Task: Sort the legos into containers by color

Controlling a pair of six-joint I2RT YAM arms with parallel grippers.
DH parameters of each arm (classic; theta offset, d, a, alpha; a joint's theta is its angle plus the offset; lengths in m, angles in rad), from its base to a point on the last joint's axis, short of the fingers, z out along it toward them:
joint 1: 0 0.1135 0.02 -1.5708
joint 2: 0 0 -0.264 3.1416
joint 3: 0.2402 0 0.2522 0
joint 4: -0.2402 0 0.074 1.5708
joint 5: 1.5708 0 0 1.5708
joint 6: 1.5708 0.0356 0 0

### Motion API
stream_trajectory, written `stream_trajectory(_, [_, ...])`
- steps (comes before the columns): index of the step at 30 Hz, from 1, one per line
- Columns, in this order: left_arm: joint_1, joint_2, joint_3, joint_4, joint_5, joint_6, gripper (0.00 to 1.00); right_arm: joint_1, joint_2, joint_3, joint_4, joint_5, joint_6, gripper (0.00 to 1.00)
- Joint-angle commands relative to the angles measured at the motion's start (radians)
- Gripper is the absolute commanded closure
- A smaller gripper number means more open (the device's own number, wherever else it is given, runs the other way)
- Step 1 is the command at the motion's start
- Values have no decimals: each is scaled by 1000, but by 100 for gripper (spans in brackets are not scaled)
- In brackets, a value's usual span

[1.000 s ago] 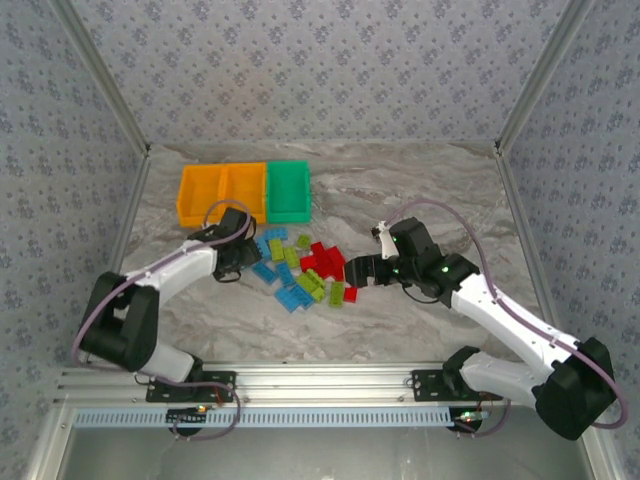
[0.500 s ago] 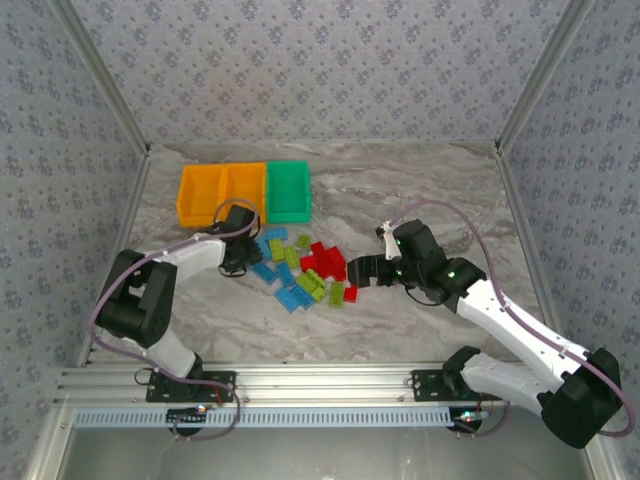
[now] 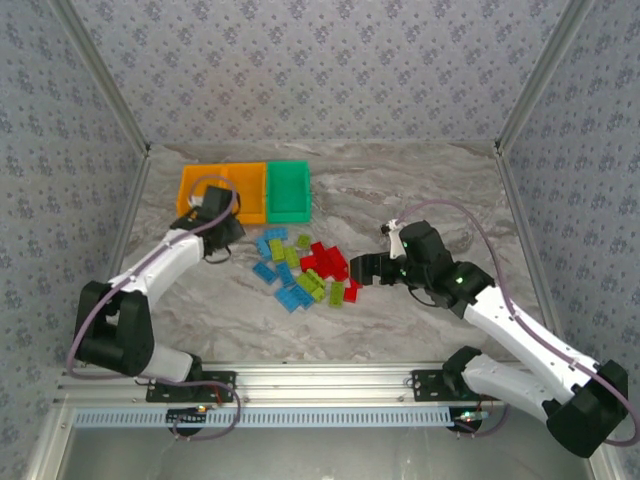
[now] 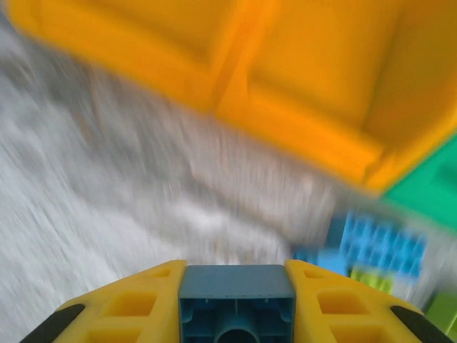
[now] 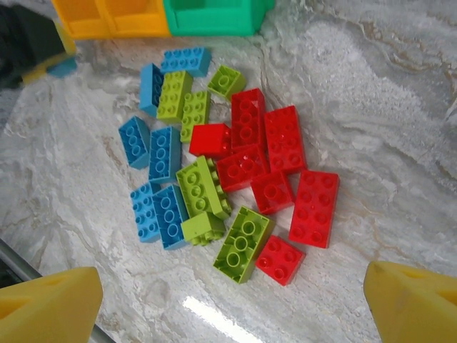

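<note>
Left pincer [image 4: 236, 282] is clamped on a blue lego [image 4: 236, 306], apparently just short of the orange containers [image 3: 250, 168] at the far left corner of the bench [image 3: 420, 185]; that view is blurred. Right pincer [image 5: 228, 314] gapes wide above the loose legos [image 5: 228, 179] mid-bench.

Bench [image 3: 420, 190]: grey-white marbled surface, also seen from the right wrist [image 5: 371, 86]. Enclosure walls [image 3: 320, 70]: grey floral-patterned covering. Corner posts [image 3: 100, 75]: bare metal. Slotted aluminium rail [image 3: 330, 380]: runs along the bench's near edge.
</note>
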Motion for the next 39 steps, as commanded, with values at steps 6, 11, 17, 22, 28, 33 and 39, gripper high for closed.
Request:
stream_trajectory(6, [227, 266, 312, 60, 15, 45, 74, 6, -26, 34, -44, 37, -10, 3])
stream_trajectory(11, [274, 511, 556, -36, 71, 56, 73, 6, -64, 8, -50, 46, 10, 3])
stream_trajectory(17, [282, 635, 664, -89, 105, 67, 62, 6, -110, -15, -60, 45, 39, 3])
stream_trajectory(22, [283, 610, 659, -98, 106, 70, 48, 6, -125, -17, -48, 64, 43, 3])
stream_trajectory(28, [268, 439, 558, -76, 135, 62, 51, 7, -71, -12, -8, 96, 27, 3])
stream_trajectory(33, [141, 127, 374, -37, 131, 81, 52, 6, 105, 58, -61, 186, -22, 4])
stream_trajectory(39, [-173, -160, 281, -161, 32, 340, 48, 1, 351, 111, -18, 157, -49, 13])
